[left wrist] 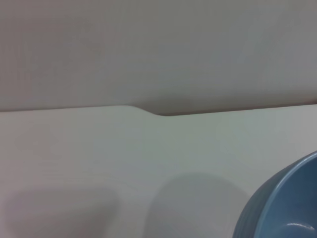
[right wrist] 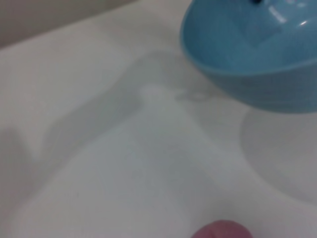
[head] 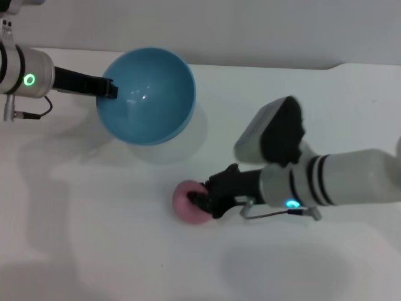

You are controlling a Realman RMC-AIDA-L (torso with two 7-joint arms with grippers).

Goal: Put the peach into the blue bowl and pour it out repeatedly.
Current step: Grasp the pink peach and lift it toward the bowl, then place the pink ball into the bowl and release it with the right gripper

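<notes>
The blue bowl [head: 147, 94] hangs tilted above the table at the back left, its glossy inside bare. My left gripper [head: 110, 88] is shut on its left rim. Part of the bowl's outer wall [left wrist: 282, 208] shows in the left wrist view. The pink peach [head: 190, 202] rests on the table in front of the bowl. My right gripper [head: 203, 204] comes in from the right and is closing on the peach's right side. In the right wrist view the top of the peach [right wrist: 222, 231] peeks in at the edge, with the bowl [right wrist: 252, 54] farther off.
The white table [head: 94, 238] runs all around, with a stepped back edge [head: 338, 64] against a grey wall. The bowl's shadow [head: 188, 141] lies on the table beneath it.
</notes>
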